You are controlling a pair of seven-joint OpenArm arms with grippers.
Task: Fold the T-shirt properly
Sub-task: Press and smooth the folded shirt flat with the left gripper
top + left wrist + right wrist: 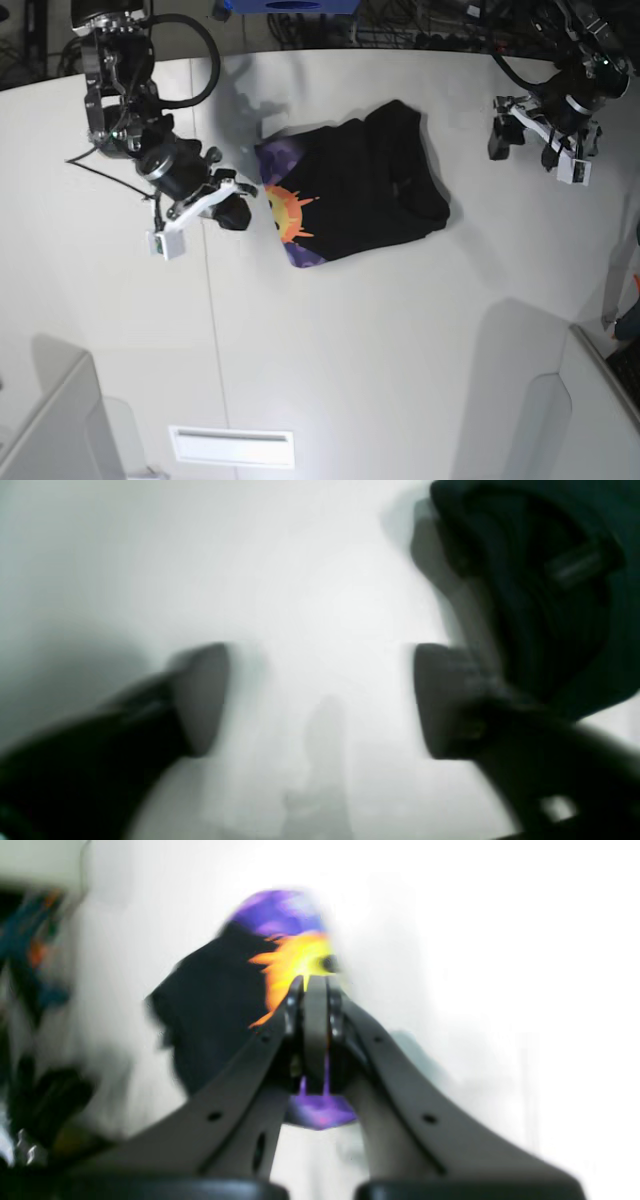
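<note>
Jaws of the right gripper (244, 203), at the left of the base view, are pressed together, and the right wrist view shows the printed edge of the T-shirt (355, 185) beyond them, with yellow-orange flame shapes and purple cloth showing above and below the closed tips; that view is blurred. From overhead, this gripper sits at the shirt's left edge, just beside the sun-face print, its arm running up toward the upper left corner of the frame. The T-shirt lies bunched on the white table (360, 350) in the upper middle of the frame, mostly black, with the purple and orange print along its left side and thicker rumpled folds toward its upper right. Moving to the right of the base view, the left gripper (533, 140) hangs over bare table in the upper right, well apart from the shirt. Its jaws stand wide apart with nothing between them; the left wrist view shows the two dark pads (200, 700) separated over white surface, with a blurred dark mass at the upper right that cannot be made out. At the bottom left of the base view, a flat white slot-like panel (232, 446) lies on the table.
</note>
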